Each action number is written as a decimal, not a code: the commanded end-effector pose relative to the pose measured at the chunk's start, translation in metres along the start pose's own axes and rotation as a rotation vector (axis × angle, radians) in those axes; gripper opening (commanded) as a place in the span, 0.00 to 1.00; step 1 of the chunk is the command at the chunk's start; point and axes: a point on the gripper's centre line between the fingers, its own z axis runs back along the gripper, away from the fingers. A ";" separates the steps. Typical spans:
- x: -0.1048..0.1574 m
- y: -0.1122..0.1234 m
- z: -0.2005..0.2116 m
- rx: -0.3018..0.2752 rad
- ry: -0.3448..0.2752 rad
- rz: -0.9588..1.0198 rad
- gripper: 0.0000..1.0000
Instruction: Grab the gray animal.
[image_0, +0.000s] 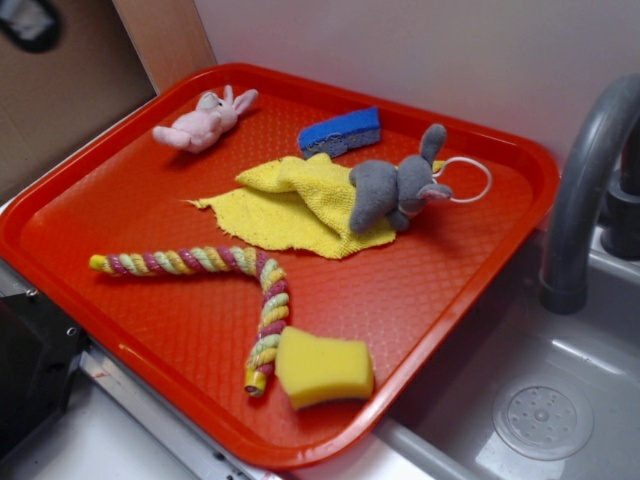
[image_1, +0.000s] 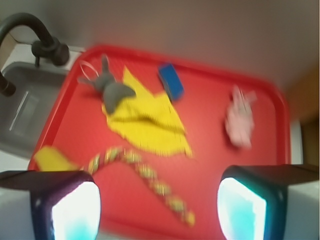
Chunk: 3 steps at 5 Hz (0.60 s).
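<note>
One long-eared gray animal (image_0: 392, 188), pink inside the ear.

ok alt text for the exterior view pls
A gray animal lies on a yellow cloth on a red tray, with a pink bunny, blue sponge, yellow sponge and braided rope.

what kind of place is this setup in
Probably a toy or mock kitchen sink station. A gray faucet curves over a gray plastic basin with a drain, and a red tray beside it holds sponges, a yellow cloth and plush toys, including the gray animal.
</note>
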 end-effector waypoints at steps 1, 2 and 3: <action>0.050 -0.030 -0.063 -0.059 -0.110 -0.175 1.00; 0.066 -0.047 -0.101 -0.100 -0.075 -0.202 1.00; 0.073 -0.057 -0.141 -0.075 -0.010 -0.286 1.00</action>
